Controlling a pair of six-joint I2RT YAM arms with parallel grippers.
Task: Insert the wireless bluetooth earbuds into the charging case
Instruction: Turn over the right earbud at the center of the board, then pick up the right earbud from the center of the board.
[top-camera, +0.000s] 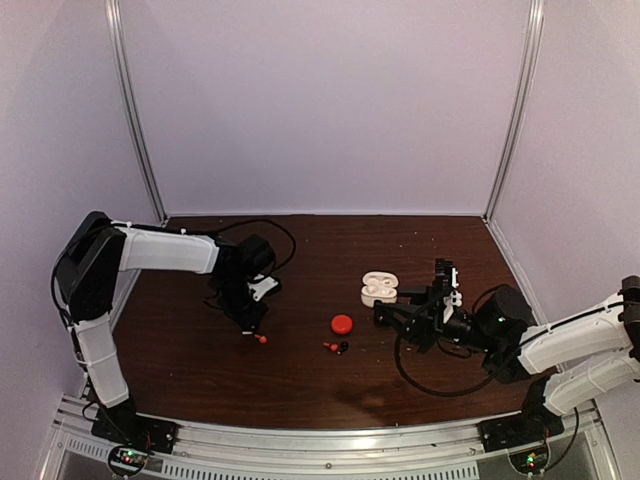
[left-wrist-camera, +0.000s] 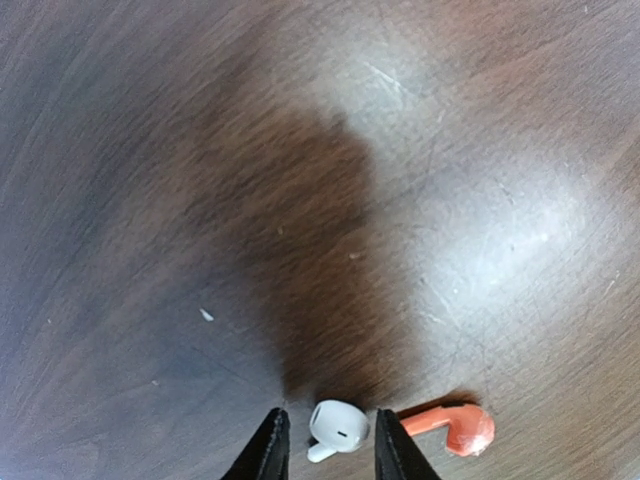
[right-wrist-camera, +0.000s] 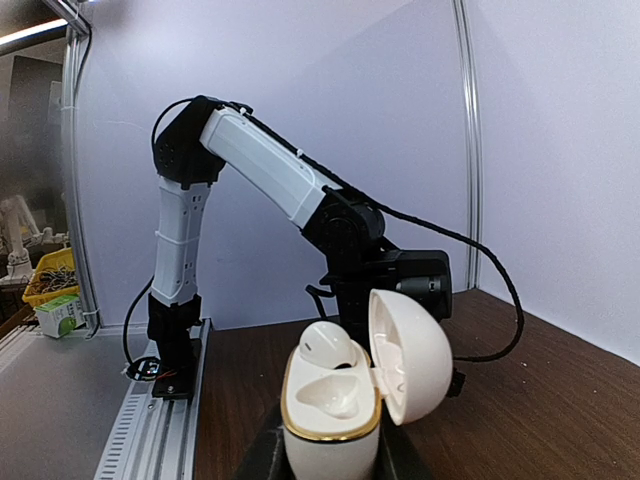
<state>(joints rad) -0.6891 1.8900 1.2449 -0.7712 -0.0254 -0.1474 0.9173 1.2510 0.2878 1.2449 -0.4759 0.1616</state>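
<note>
- White earbud (left-wrist-camera: 338, 425) lies on the dark wood worktop (left-wrist-camera: 300, 200), right between the fingertips of your left tool (left-wrist-camera: 331, 445). The left wrist view shows it at the bottom edge, its stem pointing toward the lower left.
- Your left tool is narrowly apart around that bud. The jaws bracket it closely, with a thin sliver of worktop showing on the left side and the right fingertip (left-wrist-camera: 395, 450) almost on it. You cannot tell from this view whether either pad actually touches.
- Orange-red earbud (left-wrist-camera: 455, 428) lies just beside that right fingertip, outside the jaws, close to the white one but apart from it.
- Your right tool (right-wrist-camera: 330, 462) is clamped on the white charging case (right-wrist-camera: 330, 425), its dark fingers pressing the lower body from both sides. The case stands upright, gold-rimmed, with its lid (right-wrist-camera: 410, 355) swung open to the right in the right wrist view.
- A second white earbud (right-wrist-camera: 330, 348) sits in the case's rear well, farther from the right wrist camera.
- From the top view, a red round case (top-camera: 342, 323) rests near the middle of the worktop, between your two tools. Just nearer the arm bases lie a small red earbud (top-camera: 329, 346) and a black earbud (top-camera: 343, 346), side by side.
</note>
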